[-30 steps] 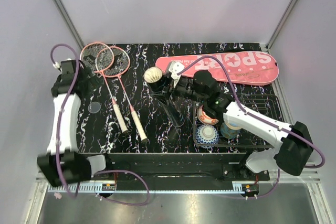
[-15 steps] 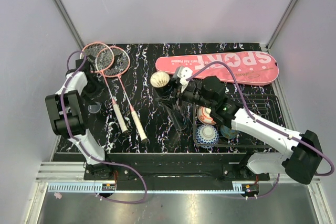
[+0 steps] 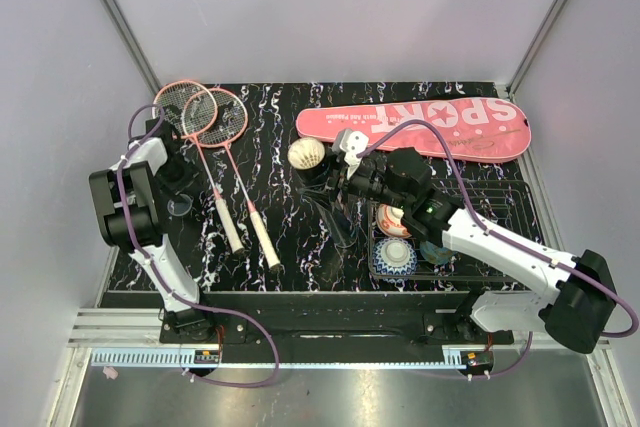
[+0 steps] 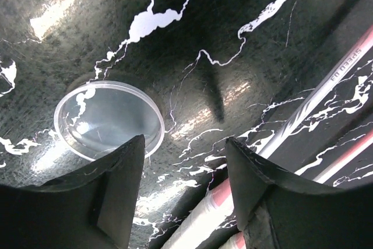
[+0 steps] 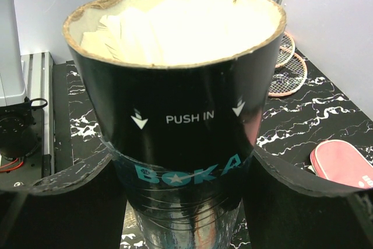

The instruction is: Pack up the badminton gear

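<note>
My right gripper is shut on the long black tube, whose open mouth shows white shuttlecock feathers inside. From above, the tube slants over the table's middle, mouth tilted up to the left. Two pink-framed rackets lie at the back left, their white handles pointing toward me. My left gripper hangs open just over the table, a racket handle below its gap and a clear round lid by its left finger. The pink SPORT cover lies at the back right.
A black wire basket at the right holds patterned bowls and a cup, close under my right arm. The clear lid lies left of the handles. Grey walls with metal posts enclose the black marbled table.
My left arm has swung in over the lid and racket handles, and its jaws have narrowed. My right arm has shifted the tube slightly right.
</note>
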